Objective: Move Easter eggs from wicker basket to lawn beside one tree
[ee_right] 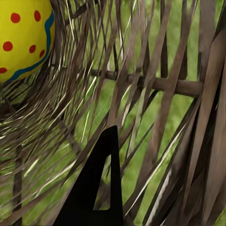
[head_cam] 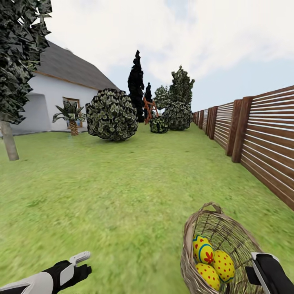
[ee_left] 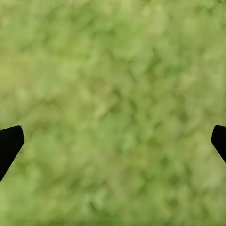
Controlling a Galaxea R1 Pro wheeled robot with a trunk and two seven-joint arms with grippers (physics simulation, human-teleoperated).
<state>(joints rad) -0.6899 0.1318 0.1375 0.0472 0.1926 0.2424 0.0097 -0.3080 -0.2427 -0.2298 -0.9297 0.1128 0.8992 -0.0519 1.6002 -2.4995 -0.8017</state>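
- Head view: the right gripper holds the basket (head_cam: pixel 220 245) up over the lawn (head_cam: pixel 122 196), and all three eggs (head_cam: pixel 212 261) lie together in its bottom, so nothing has been taken out yet. The right gripper (head_cam: pixel 265 269) sits at the basket's near rim, with the eggs just beside it towards the left arm. The left gripper (head_cam: pixel 75 265) hangs over bare grass, well apart from the basket, and looks parted. The tree (head_cam: pixel 10 134) stands far off beyond the left gripper. The risk is a long carry, in which a loosely held egg could roll out and drop short of the trunk.
- Left wrist view: the two fingertips (ee_left: pixel 10 143) sit at opposite edges, wide apart, with nothing between them but lawn. It is idle, so it is little danger.
- Right wrist view: one dark finger (ee_right: pixel 101 188) shows close against the wicker wall, and an egg (ee_right: pixel 23 35) lies off to one side, not in line with it. Whether the jaws are apart I cannot tell. Pushing on from here would likely jam the finger into the weave, snag it, or tip the basket. Closing now would miss the egg.
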